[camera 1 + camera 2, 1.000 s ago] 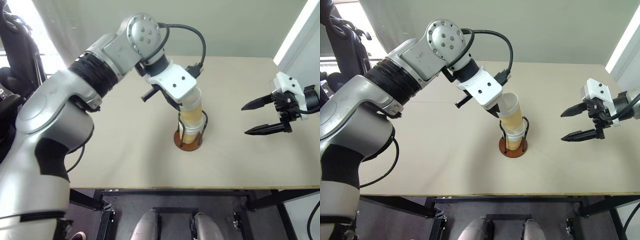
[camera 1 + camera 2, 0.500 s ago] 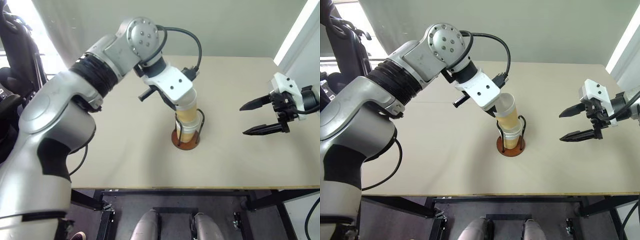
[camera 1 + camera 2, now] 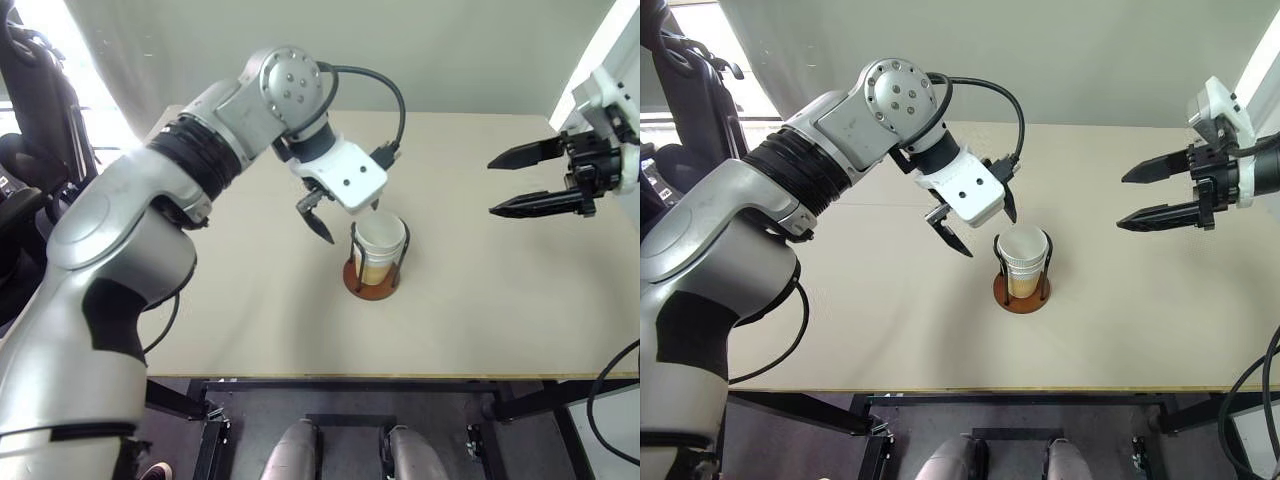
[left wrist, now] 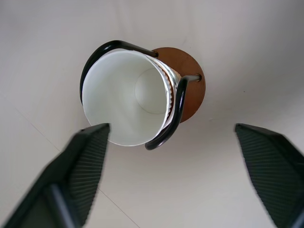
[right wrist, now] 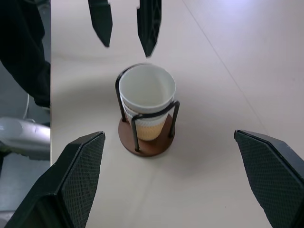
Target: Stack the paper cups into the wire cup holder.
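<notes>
We are hovering our left end effector, fingers spread, just above the paper cups nested in the wire cup holder; our right end effector is waiting spread, well apart.

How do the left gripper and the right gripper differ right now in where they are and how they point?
The left gripper hangs close above the paper cups stacked in the wire cup holder, pointing steeply down; the right gripper is off to the robot's right side, well away from the holder, pointing slantwise down across the table. Both have their jaws open and hold nothing.
</notes>
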Available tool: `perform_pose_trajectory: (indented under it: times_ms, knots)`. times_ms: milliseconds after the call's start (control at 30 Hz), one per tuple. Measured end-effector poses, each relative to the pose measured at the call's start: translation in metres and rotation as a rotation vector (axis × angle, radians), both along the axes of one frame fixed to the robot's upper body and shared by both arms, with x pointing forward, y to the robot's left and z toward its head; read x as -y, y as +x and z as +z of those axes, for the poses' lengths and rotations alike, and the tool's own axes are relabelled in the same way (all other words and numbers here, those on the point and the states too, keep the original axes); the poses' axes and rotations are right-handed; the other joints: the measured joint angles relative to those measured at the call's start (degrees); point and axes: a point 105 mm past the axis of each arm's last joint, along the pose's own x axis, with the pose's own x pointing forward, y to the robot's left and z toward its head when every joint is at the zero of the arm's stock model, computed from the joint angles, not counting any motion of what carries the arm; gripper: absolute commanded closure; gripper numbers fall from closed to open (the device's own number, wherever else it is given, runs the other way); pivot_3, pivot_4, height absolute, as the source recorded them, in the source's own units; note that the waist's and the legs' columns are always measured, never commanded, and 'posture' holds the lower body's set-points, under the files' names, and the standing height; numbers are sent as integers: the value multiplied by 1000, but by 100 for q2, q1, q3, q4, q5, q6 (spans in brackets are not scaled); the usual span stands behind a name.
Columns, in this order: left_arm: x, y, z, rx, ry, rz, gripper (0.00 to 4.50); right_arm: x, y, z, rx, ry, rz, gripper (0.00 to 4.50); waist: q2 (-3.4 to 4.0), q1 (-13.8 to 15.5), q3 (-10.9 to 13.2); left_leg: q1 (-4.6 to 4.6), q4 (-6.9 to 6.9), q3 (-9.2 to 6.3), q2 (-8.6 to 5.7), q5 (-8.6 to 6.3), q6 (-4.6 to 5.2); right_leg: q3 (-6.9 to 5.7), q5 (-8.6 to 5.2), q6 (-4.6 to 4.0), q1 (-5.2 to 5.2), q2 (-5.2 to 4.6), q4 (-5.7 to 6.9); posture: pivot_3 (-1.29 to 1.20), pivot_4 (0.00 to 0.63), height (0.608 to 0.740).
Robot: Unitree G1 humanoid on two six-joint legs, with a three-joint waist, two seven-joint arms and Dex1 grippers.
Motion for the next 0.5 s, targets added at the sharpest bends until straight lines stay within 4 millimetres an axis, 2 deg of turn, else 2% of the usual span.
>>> perform_pose_trajectory:
  times_ms: [500]
  knots:
    - [1,3,1,-21,-37,28,41,13,-5,-9,-4,-47,-20,0,4,5,2,0,1,3,0,1,-1,4,1,1,0,-1,2,0,150,740]
